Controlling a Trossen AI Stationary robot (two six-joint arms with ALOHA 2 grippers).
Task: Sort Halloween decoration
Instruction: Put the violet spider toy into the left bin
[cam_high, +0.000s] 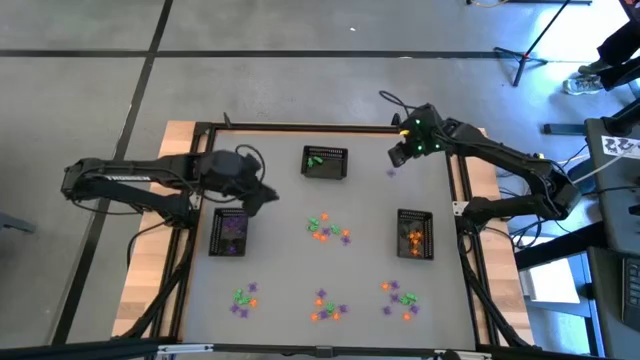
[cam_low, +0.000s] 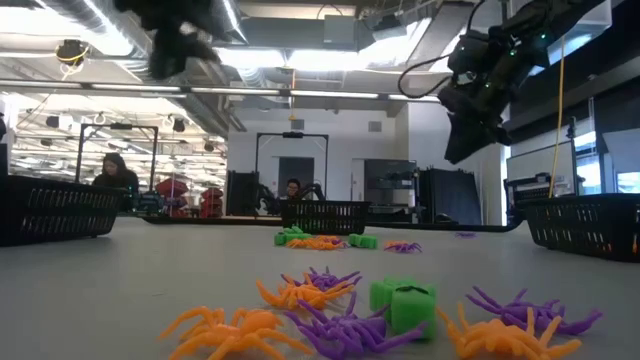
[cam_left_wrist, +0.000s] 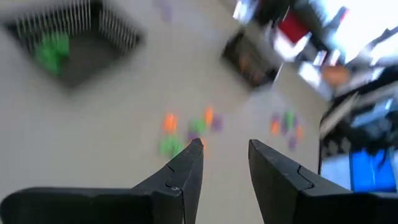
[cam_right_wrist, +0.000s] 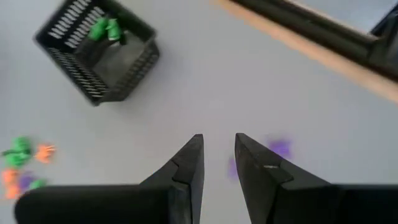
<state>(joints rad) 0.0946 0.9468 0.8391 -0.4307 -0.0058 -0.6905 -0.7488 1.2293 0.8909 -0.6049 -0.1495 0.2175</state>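
1. My left gripper (cam_high: 268, 196) hangs above the table (cam_high: 280, 160), just beside the near-left basket (cam_high: 229, 233). Its fingers (cam_left_wrist: 186, 171) stand apart with a clear gap and nothing between them.
2. My right gripper (cam_high: 397, 153) is raised over the far right part of the table. Its fingers (cam_right_wrist: 189, 158) are a little apart and hold nothing.
3. The Halloween decoration (cam_high: 328, 228) lies mostly loose on the table: one cluster in the middle, between my two grippers and nearer the camera than both, and three more clusters (cam_high: 327, 306) along the near edge.
4. A lone purple trinket (cam_right_wrist: 280, 147) lies on the bare table just beside my right fingertips, which are above it, not touching.
5. The far basket (cam_high: 325, 162) holds green pieces. The near-left basket holds purple ones. The right basket (cam_high: 415, 234) holds orange ones.
6. Only the low view shows the trinkets' shapes: orange spiders (cam_low: 235, 330), purple spiders (cam_low: 345, 330) and a green block-like piece (cam_low: 403, 303) close up. It also shows people seated in the room behind the table.
7. My left wrist view is blurred; it shows the middle cluster (cam_left_wrist: 186, 127) ahead of my fingertips, the green-filled basket (cam_left_wrist: 74, 43) and the orange-filled one (cam_left_wrist: 252, 59).
8. My right wrist view shows the green pieces sitting in a far corner of their basket (cam_right_wrist: 96, 53).
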